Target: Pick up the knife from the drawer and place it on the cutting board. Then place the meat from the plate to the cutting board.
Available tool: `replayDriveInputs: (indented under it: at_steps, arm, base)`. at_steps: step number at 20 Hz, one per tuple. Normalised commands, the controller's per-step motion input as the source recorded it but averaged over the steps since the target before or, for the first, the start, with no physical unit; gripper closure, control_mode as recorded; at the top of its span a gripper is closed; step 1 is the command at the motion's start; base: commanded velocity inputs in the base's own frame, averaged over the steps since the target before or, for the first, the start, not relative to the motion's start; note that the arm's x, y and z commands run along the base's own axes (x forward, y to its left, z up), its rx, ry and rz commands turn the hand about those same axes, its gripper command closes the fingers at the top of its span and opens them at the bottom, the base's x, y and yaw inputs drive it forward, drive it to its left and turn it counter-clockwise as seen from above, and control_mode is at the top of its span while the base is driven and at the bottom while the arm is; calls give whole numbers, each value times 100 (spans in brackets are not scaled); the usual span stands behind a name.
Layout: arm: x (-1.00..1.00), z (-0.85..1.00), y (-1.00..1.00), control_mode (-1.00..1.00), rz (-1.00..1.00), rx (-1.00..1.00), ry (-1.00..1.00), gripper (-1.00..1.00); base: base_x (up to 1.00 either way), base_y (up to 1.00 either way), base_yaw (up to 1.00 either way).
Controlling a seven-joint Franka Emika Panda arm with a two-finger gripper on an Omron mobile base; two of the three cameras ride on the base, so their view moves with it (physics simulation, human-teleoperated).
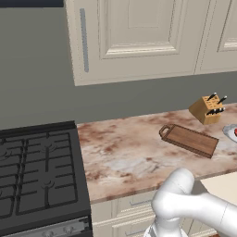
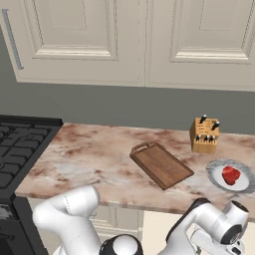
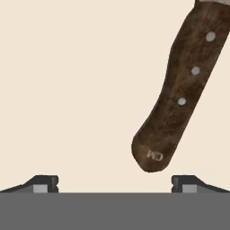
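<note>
The gripper (image 3: 115,182) hangs wide open, empty, just above the pale drawer (image 3: 67,90) floor, where the knife (image 3: 182,94) lies with its handle butt just ahead of the fingertips. The meat (image 2: 230,175) sits on the plate (image 2: 217,180), right of the board (image 2: 161,165).

The knife (image 3: 179,96) handle's butt bears mirrored "CM".

Your bench (image 2: 89,159) is mottled brown-and-white marble, and on it lie the cutting board (image 2: 162,165), the plate (image 2: 244,183) and a tan knife block (image 2: 204,135) — all apart. The pale drawer (image 3: 67,90) floor carries the knife (image 3: 179,96) — its handle butt just ahead of your right jaw.
</note>
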Motion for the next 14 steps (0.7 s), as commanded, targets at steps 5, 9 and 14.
replayDriveInputs:
  at_steps: [5,9,14]
  arm:
    - [17,-16,-1,-100,-1,0,0,-100]
    - [6,-14,-11,-100,-2,0,0,-100]
    - [0,-3,-26,-100,-3,0,-1,-100]
  base:
    - [0,0,0]
    - [0,0,0]
    - [0,0,0]
